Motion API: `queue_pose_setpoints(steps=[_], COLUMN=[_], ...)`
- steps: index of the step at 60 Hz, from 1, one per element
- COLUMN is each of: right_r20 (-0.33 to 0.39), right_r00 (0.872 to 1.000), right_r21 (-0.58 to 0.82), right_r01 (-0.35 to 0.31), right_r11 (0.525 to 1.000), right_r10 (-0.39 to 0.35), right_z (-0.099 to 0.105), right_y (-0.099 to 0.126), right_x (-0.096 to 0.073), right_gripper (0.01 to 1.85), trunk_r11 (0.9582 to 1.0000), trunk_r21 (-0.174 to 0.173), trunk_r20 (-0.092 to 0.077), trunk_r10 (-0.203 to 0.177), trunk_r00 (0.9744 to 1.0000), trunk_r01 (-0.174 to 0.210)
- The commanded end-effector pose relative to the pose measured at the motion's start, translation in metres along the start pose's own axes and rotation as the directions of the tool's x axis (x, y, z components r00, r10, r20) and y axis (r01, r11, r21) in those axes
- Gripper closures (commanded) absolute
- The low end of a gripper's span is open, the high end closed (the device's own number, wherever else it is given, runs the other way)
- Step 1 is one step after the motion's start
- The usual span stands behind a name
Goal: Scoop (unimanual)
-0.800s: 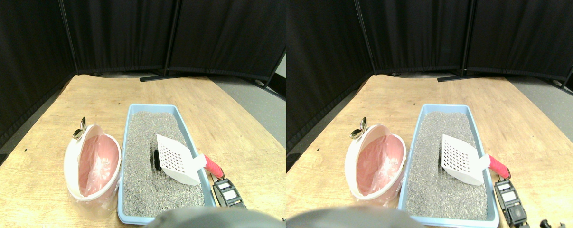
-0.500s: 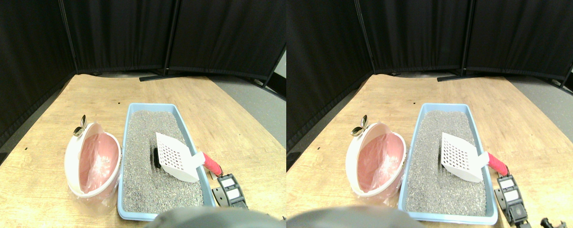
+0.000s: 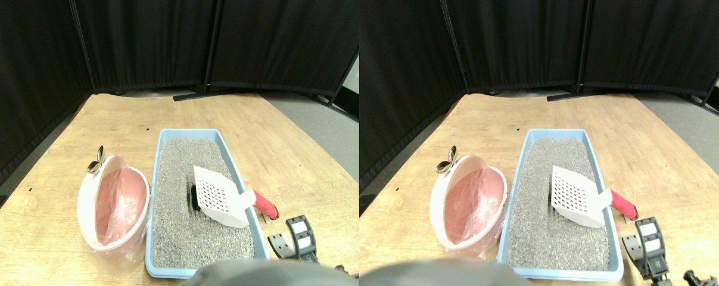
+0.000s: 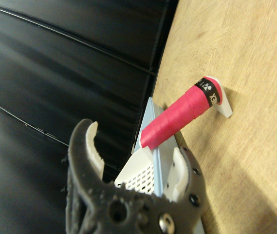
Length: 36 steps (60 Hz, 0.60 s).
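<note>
Right manipulator's dark two-jaw gripper [image 3: 293, 238]: nearest item, at the lower right on the tabletop side of the tray; jaws spread apart, holding nothing; in the wrist view both jaw frames [image 4: 128, 195] stand wide, the handle lying beyond them and clear of their pads.

White perforated plastic litter scoop [image 3: 219, 196]: blade resting on the litter in the right half of the tray, tilted, its neck crossing the tray's right rim; a small dark object [image 3: 195, 198] sits in the litter just at the blade's left edge, partly hidden by it.

Red wrapped scoop handle [image 3: 265, 205]: sticks out past the rim over the table, near the gripper but apart from it; a black band at its end shows in the wrist view [image 4: 179, 116].

Light blue rectangular plastic litter tray [image 3: 154, 214]: filled with grey granular litter [image 3: 186, 173]; long axis running away from the robot.

White oval bin lined with a pink plastic bag [image 3: 114, 202]: just beside the tray's left wall, tipped so its mouth faces up and toward the camera; a small shiny metal clip [image 3: 95, 162] at its far rim.

Light wooden tabletop [image 3: 127, 116]: bears all of the above; grey floor [image 3: 323, 128] beyond its right edge.

Black curtain panels on dark stands [image 3: 156, 42]: close off the far side.
</note>
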<state>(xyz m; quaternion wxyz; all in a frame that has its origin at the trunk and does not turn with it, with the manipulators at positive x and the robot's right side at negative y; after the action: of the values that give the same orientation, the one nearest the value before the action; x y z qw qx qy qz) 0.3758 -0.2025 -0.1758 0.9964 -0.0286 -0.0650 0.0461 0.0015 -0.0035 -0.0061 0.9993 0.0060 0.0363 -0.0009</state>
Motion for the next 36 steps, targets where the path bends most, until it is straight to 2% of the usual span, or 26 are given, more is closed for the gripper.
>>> queue_pose_setpoints(steps=[1,7,14,28,36], right_r20=[0.063,0.069,0.071,0.105,0.091], right_r00=[0.998,0.998,0.997,0.994,0.996], right_r21=[0.008,0.039,0.048,0.107,0.148], right_r01=[-0.01,-0.017,-0.016,-0.053,-0.037], right_r11=[1.0,0.999,0.999,0.993,0.988], right_r10=[0.009,0.014,0.012,0.042,0.023], right_z=[0.006,0.003,0.001,-0.001,-0.002], right_y=[-0.001,-0.001,-0.003,-0.01,-0.014], right_x=[0.002,0.004,0.007,0.02,0.027], right_gripper=[1.05,0.95,0.9,0.84,0.86], trunk_r11=[0.9999,0.9999,0.9998,0.9995,0.9994], trunk_r21=[-0.013,-0.016,-0.02,-0.029,-0.035], trunk_r20=[0.011,0.014,0.011,0.008,0.007], trunk_r10=[-0.004,-0.006,-0.007,-0.008,-0.006], trunk_r00=[0.9999,0.9999,0.9999,0.9999,1.0], trunk_r01=[0.005,0.006,0.007,0.008,0.006])
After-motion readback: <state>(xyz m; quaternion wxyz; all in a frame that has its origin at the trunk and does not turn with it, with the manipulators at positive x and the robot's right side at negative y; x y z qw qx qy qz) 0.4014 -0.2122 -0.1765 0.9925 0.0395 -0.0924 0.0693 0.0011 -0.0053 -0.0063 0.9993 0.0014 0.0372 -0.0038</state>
